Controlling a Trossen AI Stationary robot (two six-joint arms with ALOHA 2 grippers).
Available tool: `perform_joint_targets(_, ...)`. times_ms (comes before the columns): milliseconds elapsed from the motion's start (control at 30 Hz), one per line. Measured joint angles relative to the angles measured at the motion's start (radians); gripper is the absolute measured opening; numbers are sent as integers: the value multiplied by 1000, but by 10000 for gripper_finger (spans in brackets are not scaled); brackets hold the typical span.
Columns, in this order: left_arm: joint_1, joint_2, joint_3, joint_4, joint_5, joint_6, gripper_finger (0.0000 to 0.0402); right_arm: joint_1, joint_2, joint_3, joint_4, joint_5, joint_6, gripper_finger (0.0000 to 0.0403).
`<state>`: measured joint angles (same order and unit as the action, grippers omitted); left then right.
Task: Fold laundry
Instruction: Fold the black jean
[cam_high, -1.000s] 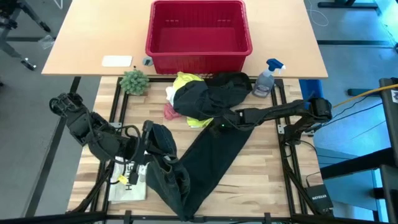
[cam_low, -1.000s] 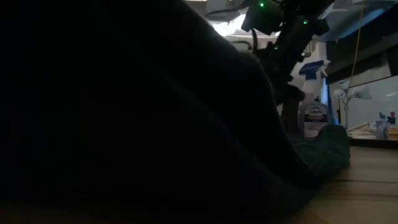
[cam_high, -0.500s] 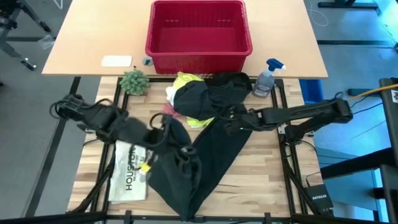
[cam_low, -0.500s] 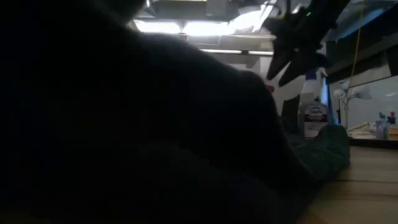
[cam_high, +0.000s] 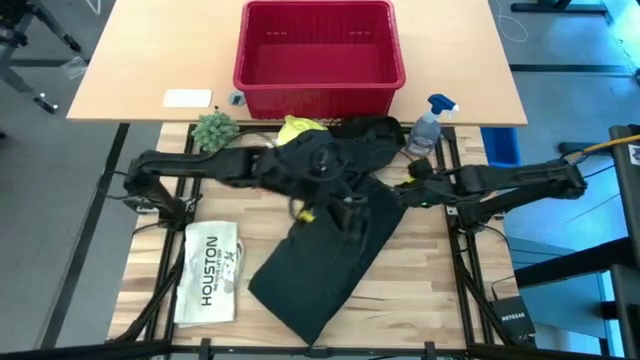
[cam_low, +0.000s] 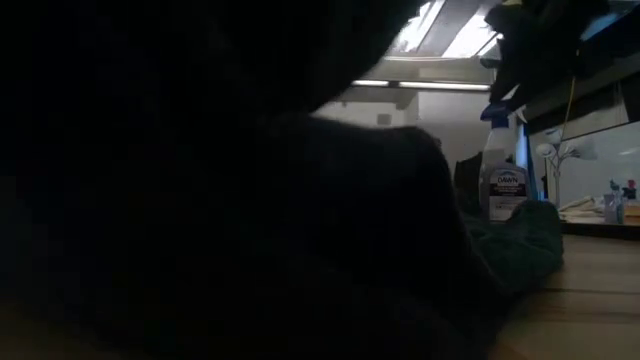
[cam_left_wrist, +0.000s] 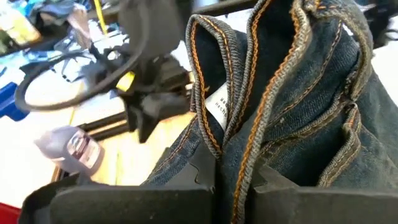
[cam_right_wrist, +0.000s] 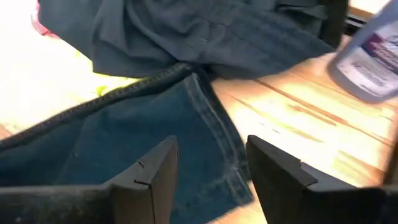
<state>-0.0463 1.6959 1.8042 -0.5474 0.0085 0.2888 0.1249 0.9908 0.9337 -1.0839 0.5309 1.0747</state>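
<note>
the red basket at the back of the table holds nothing, the laundry all lying on the wood in front of it. the left gripper is clamped on the waistband of the dark trousers, held over the yellow t-shirt. the right gripper hangs with fingers apart beside the trousers' edge, near the spray bottle.

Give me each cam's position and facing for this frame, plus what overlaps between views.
High: overhead, straight down on the table; both arms show, left gripper shut on the dark trousers.
Low: table height, level across; trousers block most, spray bottle behind.
Left wrist: past its fingers, clamped on the trousers' waistband.
Right wrist: past its open right gripper, trouser hem below.
Shared: trousers in all four; spray bottle too.
</note>
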Motion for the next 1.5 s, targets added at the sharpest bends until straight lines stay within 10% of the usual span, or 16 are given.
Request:
perform_joint_targets(667,225,407,0,216,181,-149,8,-1,-220,1,-146,44,2,182)
perform_joint_targets(1500,249,435,11,292,152,-262,194,-1,-219,1,-184,44,-33,182)
